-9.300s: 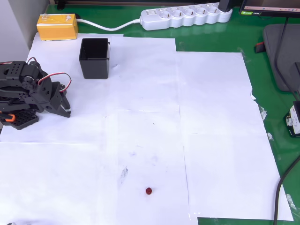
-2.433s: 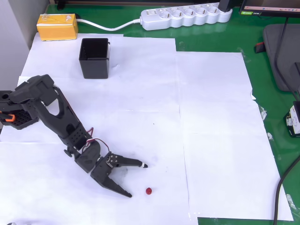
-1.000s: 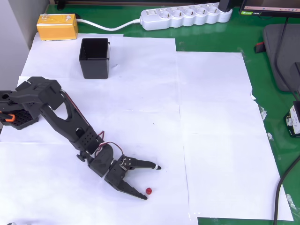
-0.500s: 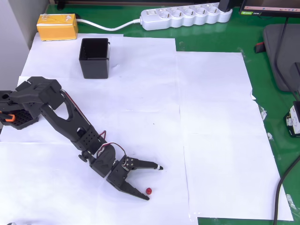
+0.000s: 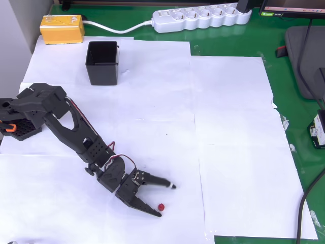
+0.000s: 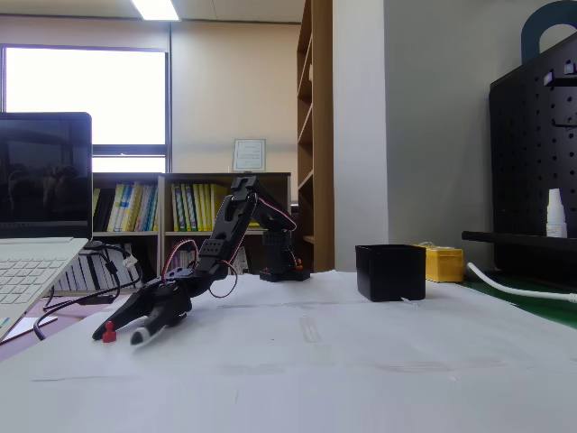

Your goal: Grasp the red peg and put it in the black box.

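gripper (image 5: 167, 200) jaws wide | red peg (image 5: 161, 207) between tips (contact unclear) | black box (image 5: 102, 62) far

arm — stretched low from its base toward the overhead view's bottom edge | gripper (image 5: 167, 200) — jaws spread apart, tips down at the surface

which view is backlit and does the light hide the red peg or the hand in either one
The fixed view is backlit: a bright window and ceiling light leave the arm and hand as dark shapes, yet the red peg still reads by the fingertips. The overhead view is evenly lit with soft shadows; the peg stands out sharply on the white paper, with the black box clear.
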Controlling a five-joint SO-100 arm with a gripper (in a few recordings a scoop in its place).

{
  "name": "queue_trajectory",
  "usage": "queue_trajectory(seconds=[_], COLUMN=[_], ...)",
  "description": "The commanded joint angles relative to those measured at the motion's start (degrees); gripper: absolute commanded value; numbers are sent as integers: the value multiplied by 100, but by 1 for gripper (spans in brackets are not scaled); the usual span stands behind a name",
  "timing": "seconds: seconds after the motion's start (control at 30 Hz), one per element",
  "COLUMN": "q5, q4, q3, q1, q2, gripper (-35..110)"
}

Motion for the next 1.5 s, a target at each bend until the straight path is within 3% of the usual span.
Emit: queue_trajectory(seconds=[0.0,0.07,0.7,0.83,0.97,1.23,1.47], q5=[-44,-35,-105,-149,-158,-193,-149], q4=[-18,-18,-18,-18,-26,-158,-914], q3=[-9,-26,-26,-26,-114,-501,-1336], q1=[26,18,9,0,-9,9,-9], q2=[-141,-141,-132,-132,-193,-396,-633], gripper=[5,0,0,23,30,32,32])
